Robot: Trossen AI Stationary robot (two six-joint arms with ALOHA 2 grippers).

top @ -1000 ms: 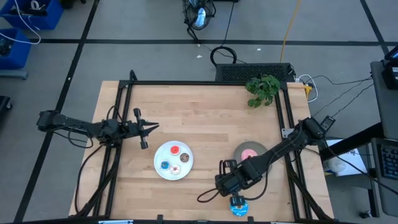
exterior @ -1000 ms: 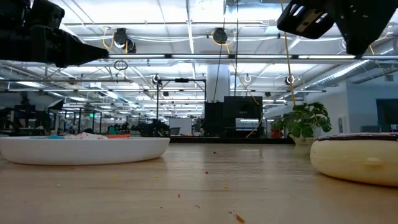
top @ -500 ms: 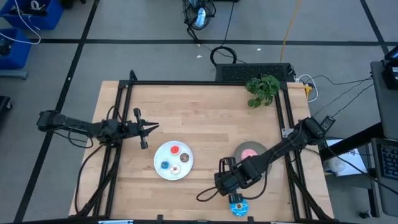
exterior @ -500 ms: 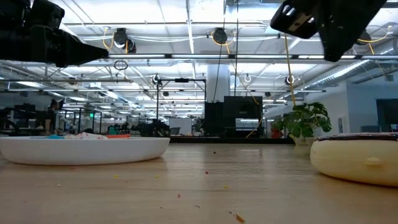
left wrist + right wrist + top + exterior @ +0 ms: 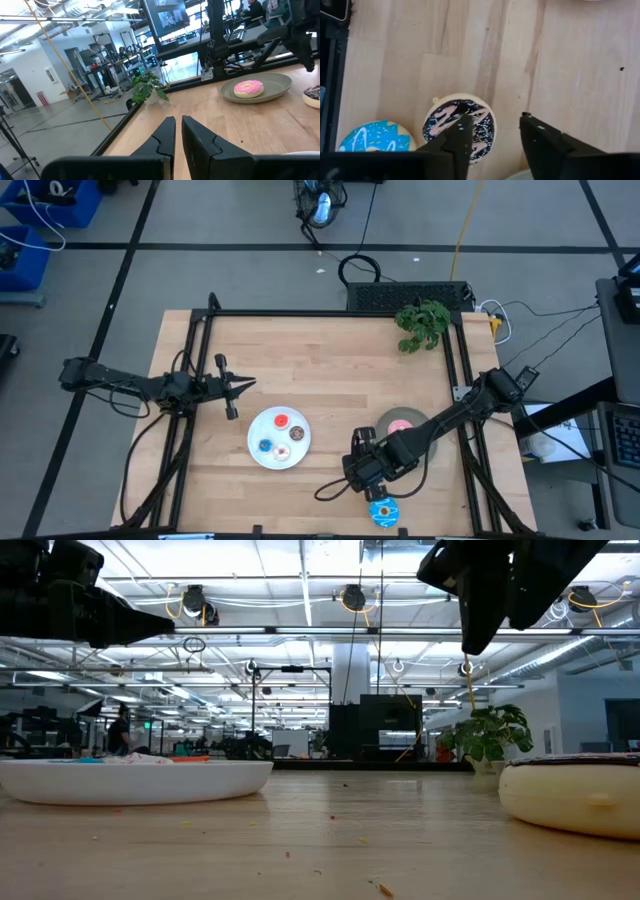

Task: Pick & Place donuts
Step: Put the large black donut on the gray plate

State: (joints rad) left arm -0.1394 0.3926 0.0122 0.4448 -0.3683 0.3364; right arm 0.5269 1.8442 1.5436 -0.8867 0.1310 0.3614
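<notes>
A chocolate-sprinkled donut (image 5: pixel 460 127) and a blue-iced donut (image 5: pixel 377 137) lie flat on the wood near the table's front edge. The blue donut (image 5: pixel 382 512) also shows in the high view. My right gripper (image 5: pixel 495 132) hangs open high above the chocolate donut (image 5: pixel 570 795), fingers pointing down, touching nothing. A pink donut (image 5: pixel 400 428) lies on the grey plate (image 5: pixel 383 420). Several tiny donuts lie on the white plate (image 5: pixel 255 430). My left gripper (image 5: pixel 245 385) waits shut above the table's left side.
A potted plant (image 5: pixel 422 320) stands at the far right corner. Black frame rails (image 5: pixel 195 380) run along the table's left and right sides. Bare wood lies between the two plates and across the table's far half.
My right gripper has moved a little toward the table's left and far edges, away from the blue donut, and has tipped its fingers downward. The donuts and plates have stayed where they were.
</notes>
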